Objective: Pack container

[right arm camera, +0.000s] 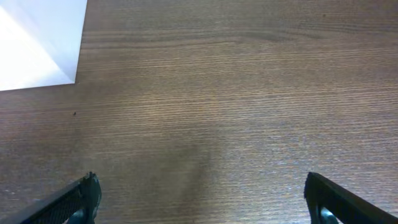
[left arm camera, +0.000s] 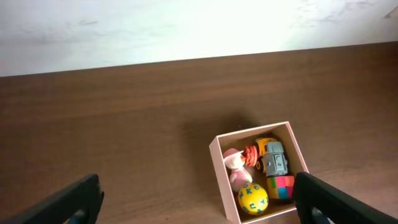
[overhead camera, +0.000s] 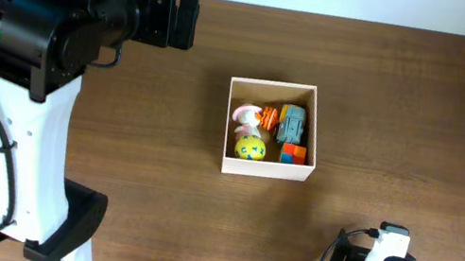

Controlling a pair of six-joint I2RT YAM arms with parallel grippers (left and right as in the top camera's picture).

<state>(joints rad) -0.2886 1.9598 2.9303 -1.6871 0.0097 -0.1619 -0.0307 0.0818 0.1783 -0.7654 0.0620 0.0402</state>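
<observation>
Evidently close to packed, the container [overhead camera: 264, 171] [left arm camera: 222, 177] sits on the brown table [overhead camera: 428, 108], holding a yellow ball [overhead camera: 250, 148], a pink-and-white figure [overhead camera: 246, 116], an orange piece [overhead camera: 270, 116], a grey vehicle [overhead camera: 291, 124] and a coloured cube [overhead camera: 294, 154]. The toys crowd it from its near wall to its far wall. Beyond the container's far left corner, well apart, the left gripper [overhead camera: 176, 17] [left arm camera: 196, 186] hangs with jaws spread wide and empty. Well off the container's near right corner, the right gripper [right arm camera: 199, 180] sits low over bare wood, likewise spread wide with nothing between its fingers.

The likely hazard is the container's thin, light walls: a wide-spread finger passing or reaching in could clip one and slide or tip the box. Anything more dropped onto the crowded toys could glance off the ball and bounce out.
</observation>
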